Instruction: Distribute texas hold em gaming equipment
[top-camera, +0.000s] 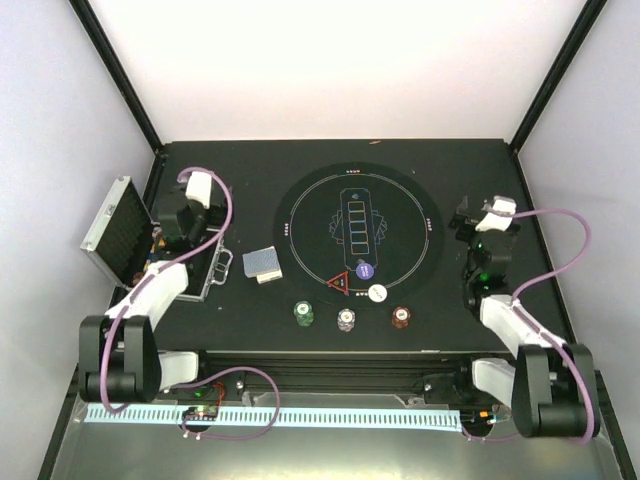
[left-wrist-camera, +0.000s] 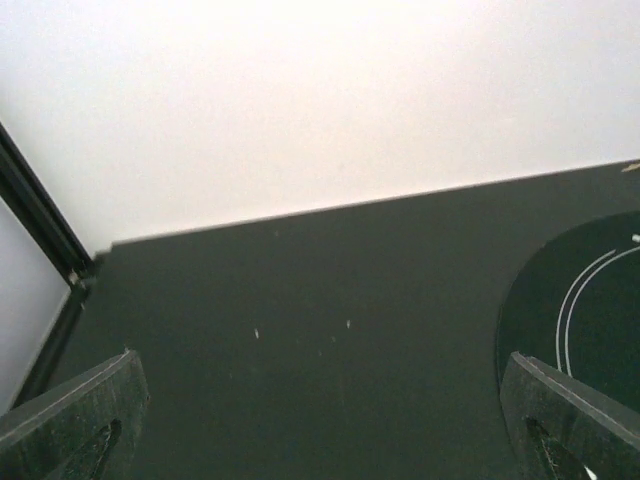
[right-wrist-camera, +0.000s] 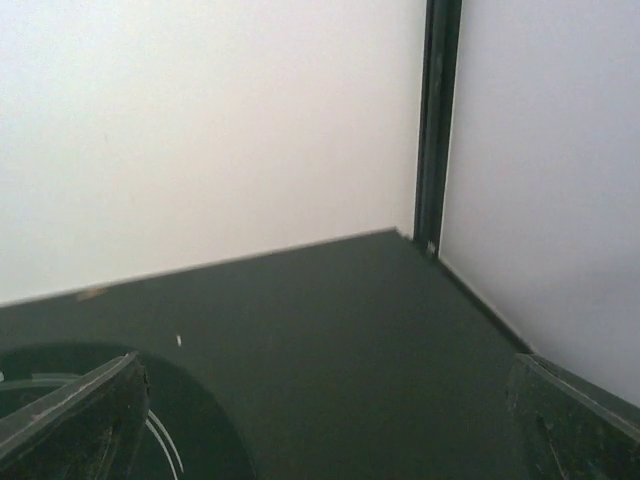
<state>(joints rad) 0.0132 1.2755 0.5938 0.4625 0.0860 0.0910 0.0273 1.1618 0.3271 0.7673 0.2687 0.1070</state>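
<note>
Your left fingers (left-wrist-camera: 75, 420) and right fingers (right-wrist-camera: 570, 425) are both spread wide, grasping nothing. 3 poker chips (top-camera: 346, 320) line the surface (top-camera: 470, 170) just beside the round mat (top-camera: 318, 215). The purple button (top-camera: 365, 270), white button (top-camera: 378, 293) and red triangle marker (top-camera: 338, 282) sit on its near part, and the cards (top-camera: 264, 264) lie left.

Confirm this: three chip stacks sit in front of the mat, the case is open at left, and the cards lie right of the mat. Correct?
One slip: the cards lie left of the mat, not right, as the top view shows. The three chip stacks do sit in front of the mat, and the case is open at left.
</note>
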